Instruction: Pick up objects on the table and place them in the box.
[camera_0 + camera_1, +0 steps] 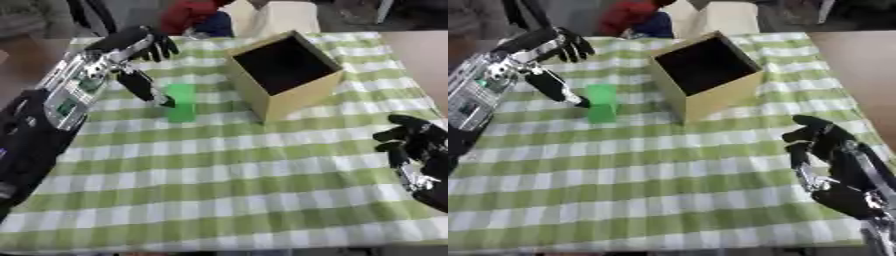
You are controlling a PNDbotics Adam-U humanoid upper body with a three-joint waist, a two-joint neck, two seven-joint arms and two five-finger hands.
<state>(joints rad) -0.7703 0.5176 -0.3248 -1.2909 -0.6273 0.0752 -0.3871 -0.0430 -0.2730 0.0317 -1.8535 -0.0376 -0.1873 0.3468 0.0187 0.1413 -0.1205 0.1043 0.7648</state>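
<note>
Stood upright on the green-and-white checked cloth (262,165): 1 green block (181,102), just left of the tan box (284,75). Box open on top, dark inside. Left hand (140,47) up above the block, fingers spread apart, thumb tip down at the block's left edge, maybe touching, too close to tell. Right hand (824,142) low on the right side, fingers loosely apart, holding nothing.
</note>
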